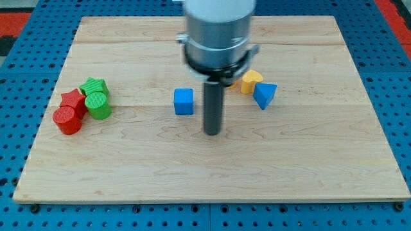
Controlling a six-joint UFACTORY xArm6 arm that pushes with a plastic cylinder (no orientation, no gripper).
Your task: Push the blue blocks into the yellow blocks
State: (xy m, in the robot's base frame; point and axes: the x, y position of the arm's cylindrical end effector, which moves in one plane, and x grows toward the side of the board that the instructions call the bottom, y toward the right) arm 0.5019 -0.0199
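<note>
Right now I see ridged plastic blocks on a pale wooden board (321, 167). My rod hangs upright, with no hand to open or close; my tip (212, 133) is moving just right of the blue cube (183, 101). Farther right, the blue triangular block (264, 95) touches the yellow block (251, 81).

A pale wooden board (308, 160) fills most of the view, its grain running from the view's left to right in long planks; it lies on a blue pegboard surface (19, 70) dotted with rows of small holes; at the top corners, left and right, a patch of red (16, 13) shows; the light is even and soft, with faint shadows.
</note>
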